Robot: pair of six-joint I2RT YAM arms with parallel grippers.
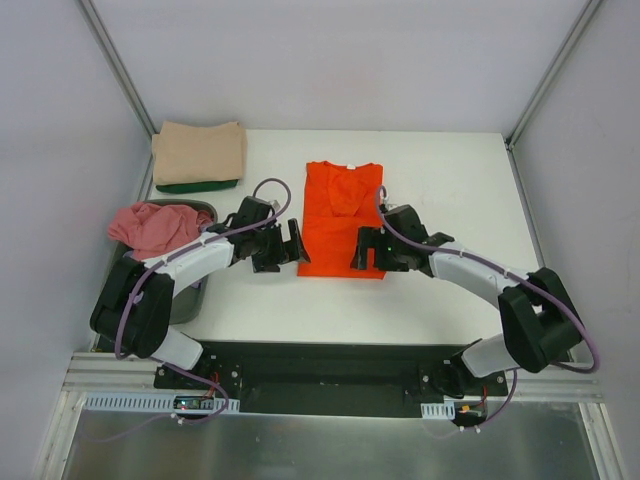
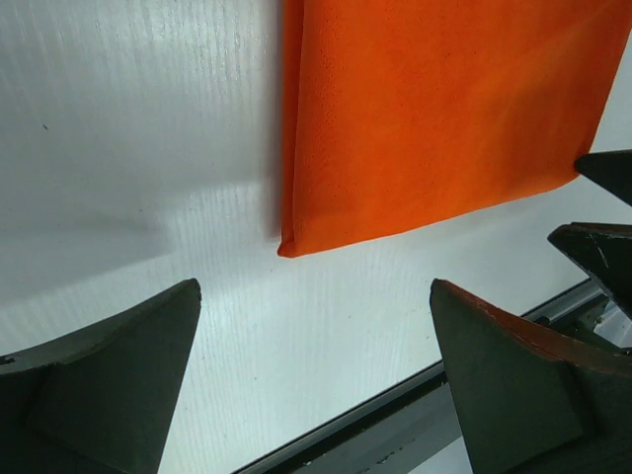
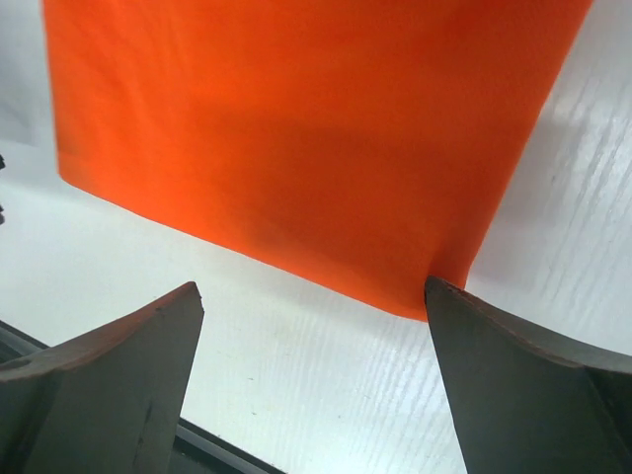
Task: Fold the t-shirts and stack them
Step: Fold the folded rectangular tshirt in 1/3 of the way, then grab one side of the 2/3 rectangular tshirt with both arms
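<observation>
Tabletop, white, faintly ribbed in the wrist views, enclosed by pale walls.

Orange t-shirt laid flat near the centre, neck toward the far edge, sides folded in to a narrow rectangle, lower hem toward the arms.

Dark grey basket at the left edge, partly hidden under the left arm.

Tan t-shirt, folded, at the far left corner, stacked on a dark green t-shirt, only a strip of green showing along the near side.

Pink t-shirt, crumpled, heaped in the far end of the basket.

Left gripper just beside the left corner of the orange hem, fingers spread wide, nothing between them. Bare table under the gap in the left wrist view, folded corner of the cloth just beyond.

Right gripper at the right corner of the hem, fingers likewise spread wide and holding nothing. One fingertip overlapping the corner of the cloth in the right wrist view, contact impossible to judge.

White neck label inside the collar of the orange t-shirt, too small for any writing to be read.
</observation>
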